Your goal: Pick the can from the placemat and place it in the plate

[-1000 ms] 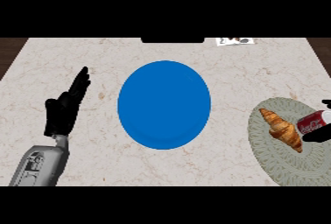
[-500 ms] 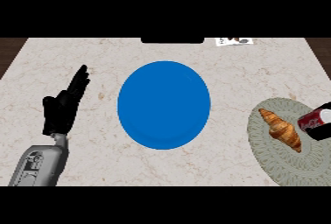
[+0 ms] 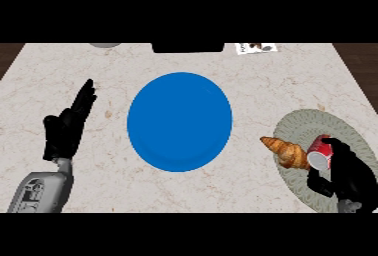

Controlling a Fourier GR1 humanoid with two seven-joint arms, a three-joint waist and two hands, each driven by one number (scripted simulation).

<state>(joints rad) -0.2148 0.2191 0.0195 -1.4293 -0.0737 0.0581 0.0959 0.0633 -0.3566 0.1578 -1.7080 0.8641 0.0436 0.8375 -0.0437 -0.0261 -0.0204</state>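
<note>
We see a pale marbled desk carrying a smooth blue oval plate at its middle. At right lies a round, grey woven placemat. Our left hand rests released, fingers straight, left of the plate. Our right hand curls around the red can, tilted on the placemat. A ridged brown croissant lies just beside it.

right robot hand: now rising into lower right of frame, fingers curling round the can | can: tipping over on the placemat beside croissant
</note>
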